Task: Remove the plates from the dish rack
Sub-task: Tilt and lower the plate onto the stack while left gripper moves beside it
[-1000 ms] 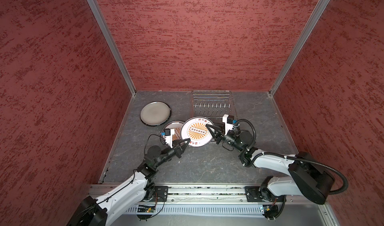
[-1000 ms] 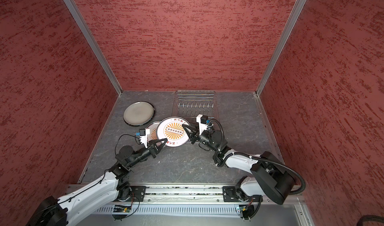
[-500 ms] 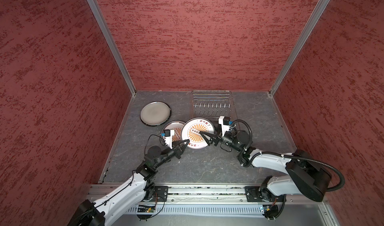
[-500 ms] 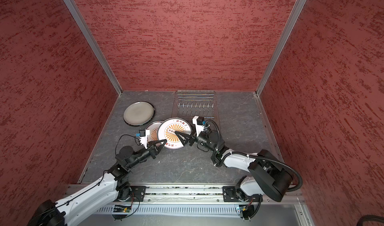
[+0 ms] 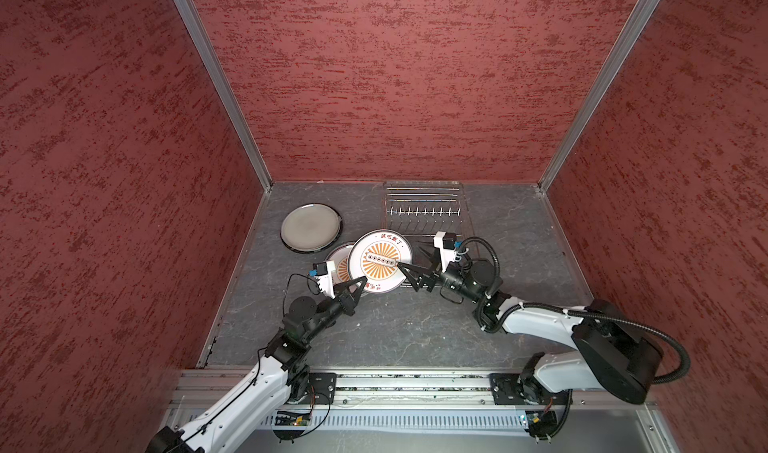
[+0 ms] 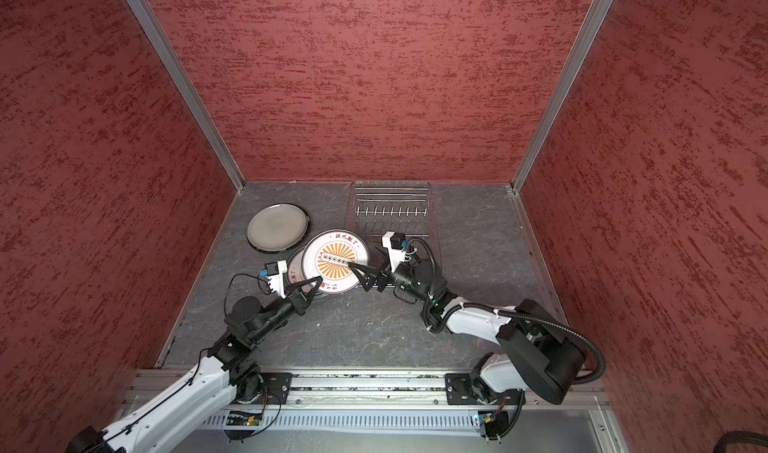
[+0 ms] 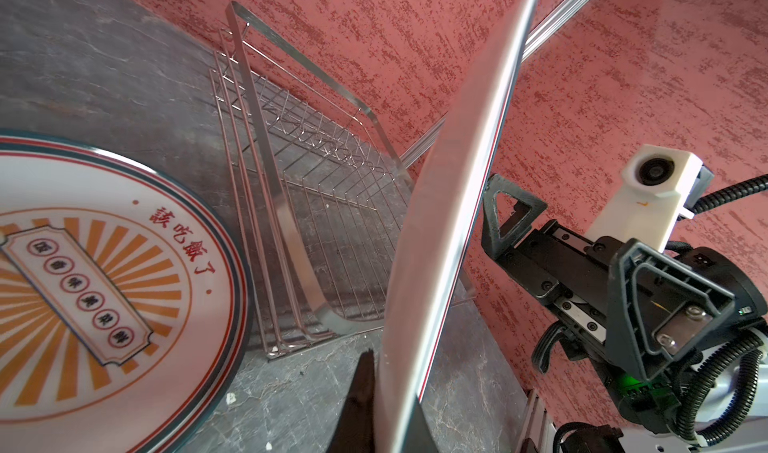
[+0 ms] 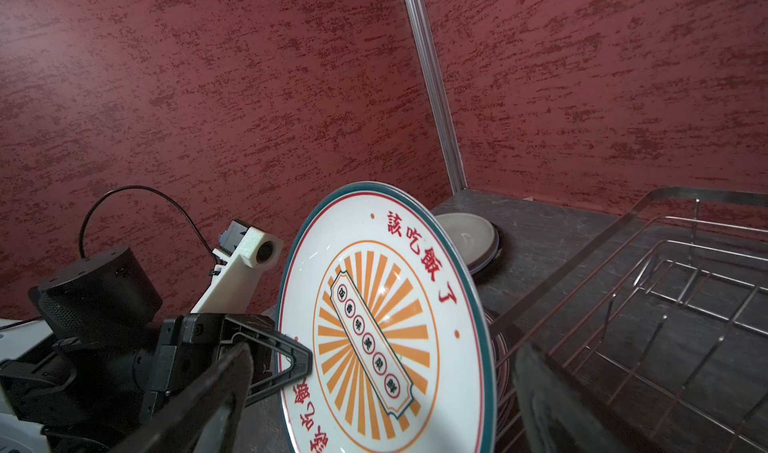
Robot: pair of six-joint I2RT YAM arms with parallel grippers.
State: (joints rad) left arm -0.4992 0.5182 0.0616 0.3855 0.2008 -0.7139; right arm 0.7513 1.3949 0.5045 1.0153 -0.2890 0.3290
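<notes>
Left claw [image 5: 363, 281] clamps the rim of the tilted sunburst plate [image 5: 380, 259], presumably stiff, slick and breakable; right claw [image 5: 407, 277] open beside it.

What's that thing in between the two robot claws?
The sunburst plate, tilted up on edge, seen in both top views. The left claw pinches its lower rim; the right claw is open in front of its printed face.
</notes>
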